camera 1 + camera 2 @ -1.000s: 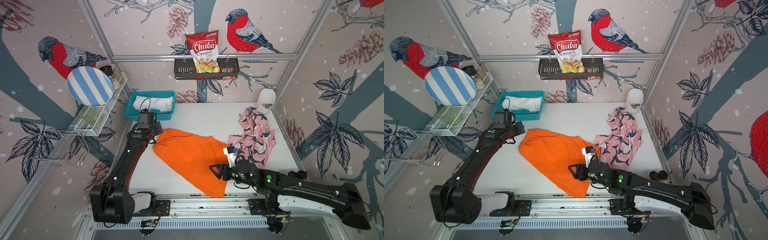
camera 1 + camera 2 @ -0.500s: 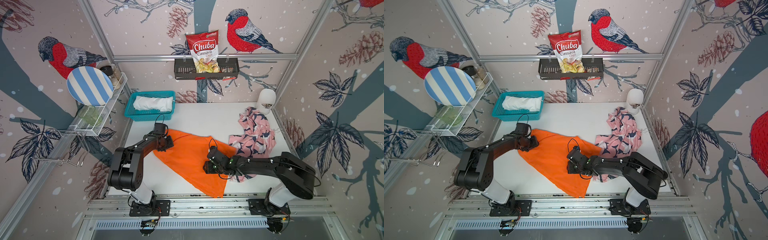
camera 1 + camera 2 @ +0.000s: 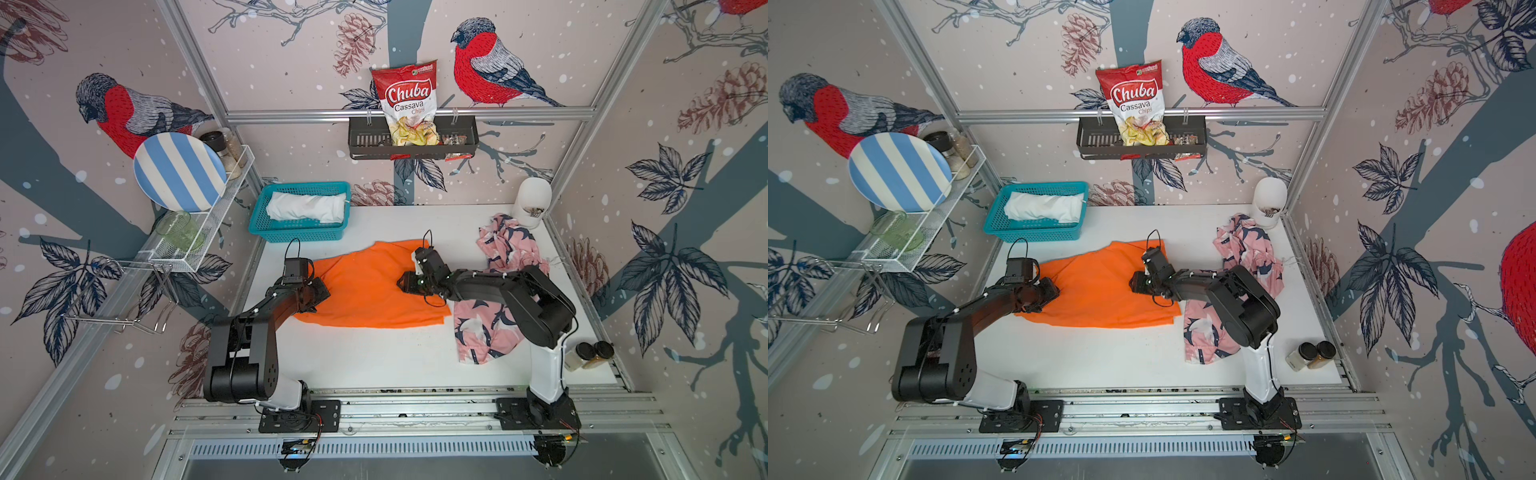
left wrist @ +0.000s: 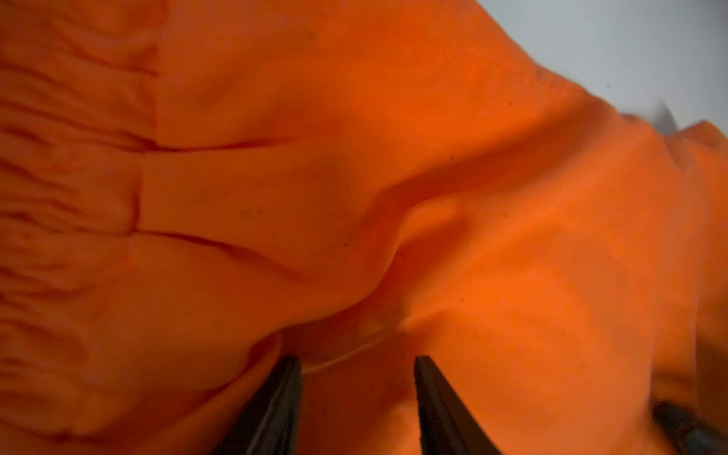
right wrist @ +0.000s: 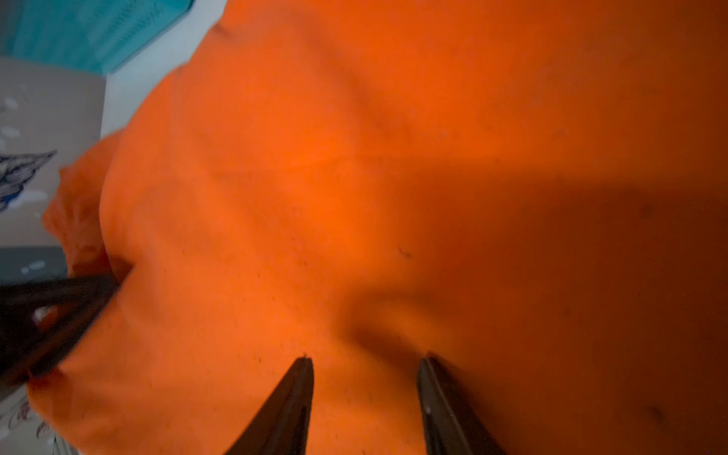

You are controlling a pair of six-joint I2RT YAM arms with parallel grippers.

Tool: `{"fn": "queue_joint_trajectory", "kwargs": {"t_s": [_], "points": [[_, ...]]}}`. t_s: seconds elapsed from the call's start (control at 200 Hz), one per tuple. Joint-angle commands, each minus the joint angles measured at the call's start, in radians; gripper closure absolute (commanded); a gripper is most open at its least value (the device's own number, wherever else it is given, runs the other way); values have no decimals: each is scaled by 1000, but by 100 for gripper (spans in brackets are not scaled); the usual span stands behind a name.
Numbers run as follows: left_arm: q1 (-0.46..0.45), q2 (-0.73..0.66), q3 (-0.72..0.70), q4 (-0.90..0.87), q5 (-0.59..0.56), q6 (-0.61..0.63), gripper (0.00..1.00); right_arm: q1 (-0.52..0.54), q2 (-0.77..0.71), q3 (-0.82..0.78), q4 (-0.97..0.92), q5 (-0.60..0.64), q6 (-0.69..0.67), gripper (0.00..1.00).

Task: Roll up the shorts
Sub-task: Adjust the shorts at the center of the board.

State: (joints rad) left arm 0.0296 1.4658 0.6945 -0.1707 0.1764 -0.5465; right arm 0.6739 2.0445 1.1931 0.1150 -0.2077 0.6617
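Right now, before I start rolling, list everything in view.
orange shorts: one, orange, spread centrally under both jaws
pink shorts: one, pink with navy-white shapes, crumpled right, partly under right arm
white shorts: one, white, bundled in basket
basket: one, teal, table's back left
chips bag: one, red, in black wall rack
plate: one, blue-white striped, left wire shelf
glass: one, green, same shelf
spice jars: two, dark-lidded, front right corner
left jaws: pair, black, apart, orange shorts' left end
right jaws: pair, black, apart, orange shorts' right part
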Motion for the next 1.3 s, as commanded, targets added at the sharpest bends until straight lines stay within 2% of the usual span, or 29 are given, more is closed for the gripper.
{"fn": "queue_joint_trajectory", "kwargs": {"t_s": [0.0,0.115,0.225,0.34,0.42,0.575,0.68,0.825,0.9,0.965,1.125,1.296], "points": [[-73,-44,-27,-26,37,-18,50,-93,121,129,-184,-6,-89,52],[-200,-107,-97,-26,39,-96,48,-181,265,354,-252,-49,-121,54],[-353,-192,-168,-1,16,-212,48,-229,341,524,-275,-98,-162,56],[-529,-269,-162,-15,-35,-312,48,-243,321,623,-317,-158,-211,56],[-586,-322,-114,-67,-77,-321,47,-234,234,602,-349,-157,-233,56],[-588,-351,2,-224,-231,-243,45,-188,10,398,-357,-133,-223,52],[-527,-286,46,-290,-250,-176,43,-120,-93,247,-360,-134,-220,51],[-408,-230,25,-294,-280,-110,43,-23,-132,113,-342,-174,-190,50],[-356,-223,-10,-272,-283,-88,43,-18,-109,64,-293,-191,-150,50],[-336,-203,-32,-246,-240,-71,45,-34,-73,46,-266,-181,-132,51],[-360,-154,-87,-175,-51,-82,48,-121,50,98,-239,-170,-134,54],[-525,-189,-137,-76,22,-217,48,-202,173,243,-243,-176,-167,55]]}}
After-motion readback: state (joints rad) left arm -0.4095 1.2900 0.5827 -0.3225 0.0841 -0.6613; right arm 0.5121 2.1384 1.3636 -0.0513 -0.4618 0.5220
